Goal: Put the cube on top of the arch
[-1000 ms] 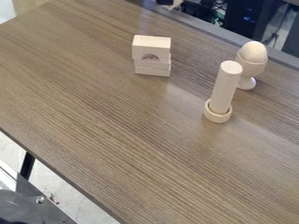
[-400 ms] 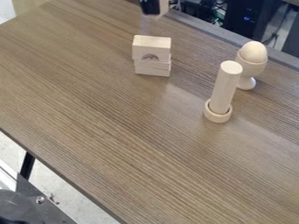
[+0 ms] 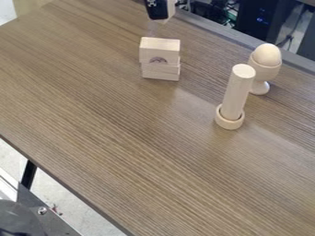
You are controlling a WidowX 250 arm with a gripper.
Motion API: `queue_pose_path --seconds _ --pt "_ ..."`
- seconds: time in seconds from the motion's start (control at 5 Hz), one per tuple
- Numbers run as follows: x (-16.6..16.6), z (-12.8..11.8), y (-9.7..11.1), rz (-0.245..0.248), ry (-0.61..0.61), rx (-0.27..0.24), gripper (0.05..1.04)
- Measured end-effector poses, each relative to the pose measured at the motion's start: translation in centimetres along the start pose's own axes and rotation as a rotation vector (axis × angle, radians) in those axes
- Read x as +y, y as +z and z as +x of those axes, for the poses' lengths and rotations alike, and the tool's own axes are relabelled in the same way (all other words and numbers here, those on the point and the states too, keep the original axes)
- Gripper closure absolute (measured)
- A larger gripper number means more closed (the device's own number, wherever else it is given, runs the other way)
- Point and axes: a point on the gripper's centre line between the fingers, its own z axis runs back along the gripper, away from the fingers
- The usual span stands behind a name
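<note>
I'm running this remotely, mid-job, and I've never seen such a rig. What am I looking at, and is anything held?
You are looking down at a slant from a fixed camera onto a wood-grain table. The black piece at the top edge is the robot's gripper, the arm's "hand". It appears to hold a pale wooden cube above the table's far side. Nearer, the arch sits on top of flat wooden pieces. Toward the right, a wooden cylinder stands in a ring-like base; behind it, an egg-shaped piece sits in a cup.
</note>
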Motion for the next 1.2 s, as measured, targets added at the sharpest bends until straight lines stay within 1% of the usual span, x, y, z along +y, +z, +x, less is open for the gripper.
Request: queue_pose_path --seconds 0.2,0.4,0.6,0.8,1.2 --pt "0.4 0.1 -0.6 0.006 0.024 0.000 0.363" --pt "0.7 0.1 -1.1 0.005 0.078 -0.011 0.363" --pt "0.7 0.0 -1.2 -0.006 0.093 -0.024 0.363" --pt "0.7 -0.5 -1.3 -0.015 0.083 -0.029 0.363" --pt "0.7 -0.9 -1.8 -0.005 0.080 -0.034 0.363"
